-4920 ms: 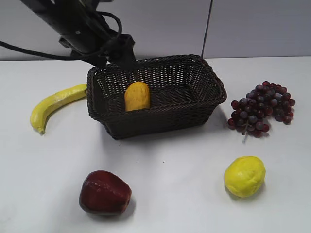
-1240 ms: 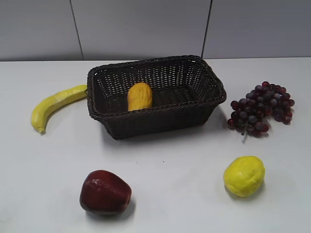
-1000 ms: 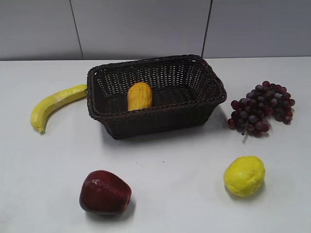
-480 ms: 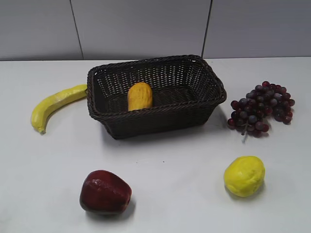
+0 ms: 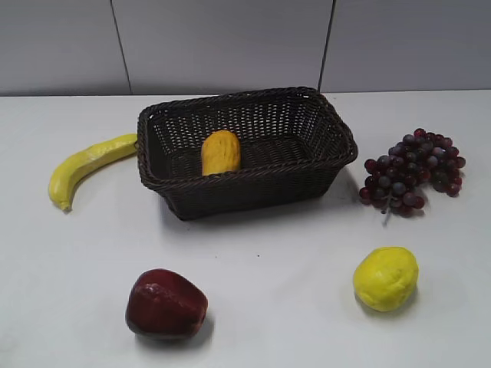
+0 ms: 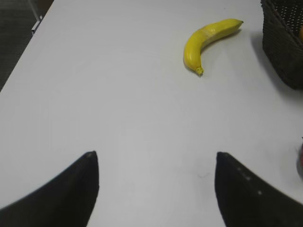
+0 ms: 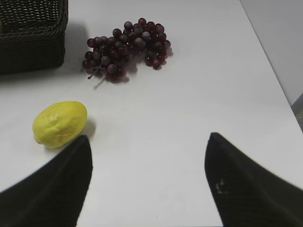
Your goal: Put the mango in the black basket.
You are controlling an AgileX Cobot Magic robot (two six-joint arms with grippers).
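Nearest, ahead of the large dark woven wicker basket (image 5: 245, 149), sit a dark red apple (image 5: 166, 303) toward its left and a round bright-yellow lemon (image 5: 386, 277) toward its right. The yellow-orange oval mango (image 5: 220, 152) stands inside the basket, left of its middle, against the near wall. A long curved yellow banana (image 5: 87, 165) lies just left of the basket; purple grapes (image 5: 415, 170) lie to its right. The left gripper (image 6: 156, 187) and right gripper (image 7: 147, 182) both hang spread apart, holding nothing, above the white table (image 5: 284, 253).

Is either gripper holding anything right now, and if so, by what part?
Nothing is held. The left gripper and right gripper are both open over bare table, and the mango lies in the black basket.
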